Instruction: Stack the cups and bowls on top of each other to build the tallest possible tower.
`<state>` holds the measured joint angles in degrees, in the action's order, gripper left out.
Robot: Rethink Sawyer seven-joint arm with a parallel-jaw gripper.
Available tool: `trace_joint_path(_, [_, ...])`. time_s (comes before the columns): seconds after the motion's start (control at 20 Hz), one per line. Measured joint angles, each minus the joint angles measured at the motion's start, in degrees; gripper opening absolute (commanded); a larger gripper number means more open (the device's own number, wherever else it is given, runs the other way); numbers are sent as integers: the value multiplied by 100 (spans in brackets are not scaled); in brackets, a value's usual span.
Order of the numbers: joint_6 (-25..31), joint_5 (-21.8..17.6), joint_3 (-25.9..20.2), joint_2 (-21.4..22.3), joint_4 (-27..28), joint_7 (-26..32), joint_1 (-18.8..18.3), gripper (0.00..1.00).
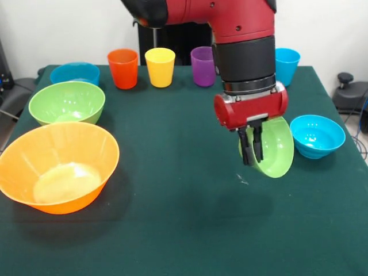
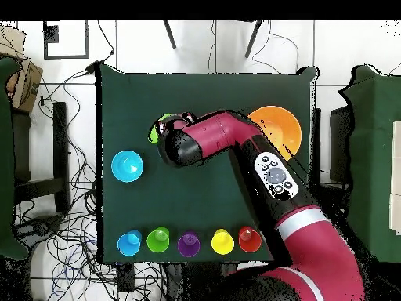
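While the gripper [image 1: 253, 145] hangs above the green table [image 1: 184, 230], its two black fingers are pinched on the rim of the small green bowl [image 1: 271, 148], which is lifted clear of the cloth. That bowl is tipped on edge, its hollow facing the front camera and its rim plane close to upright. From overhead only a sliver of it [image 2: 160, 126] shows past the red arm [image 2: 227, 137].

Just beside the held bowl, on the front view's right, the small blue bowl [image 1: 317, 135] sits upright on the table, mouth up; overhead it [image 2: 128, 166] lies apart from the arm. Behind the gripper, along the table's far edge, stands a row of upright cups: the orange cup [image 1: 123, 68], yellow cup [image 1: 160, 66], purple cup [image 1: 202, 66] and light blue cup [image 1: 287, 65], the arm hiding part of the row. Overhead, the green cup [image 2: 158, 239] shows between light blue and purple.

Well away to the gripper's other side rest the large orange bowl [image 1: 56, 167], medium green bowl [image 1: 66, 102] and medium blue bowl [image 1: 75, 73], all mouth up.
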<state>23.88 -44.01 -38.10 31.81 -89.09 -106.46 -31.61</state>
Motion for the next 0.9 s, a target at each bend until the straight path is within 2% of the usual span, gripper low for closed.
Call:
trace_joint_path(0.25, [-396, -521, 51, 41, 4, 0, 116, 0])
trace_joint_path(0.4, [-1032, -891, 333, 109, 23, 0, 386, 0])
trace_joint_path(0.55, [-1806, -1093, 627, 150, 31, 0, 677, 0])
trace_joint_path(0.6, [-2249, -1102, 809, 156, 44, 0, 847, 0])
trace_joint_path(0.75, [-3057, -915, 1279, 129, 98, 0, 1222, 0])
trace_joint_path(0.9, [-3687, -722, 1611, 84, 118, 0, 1478, 0])
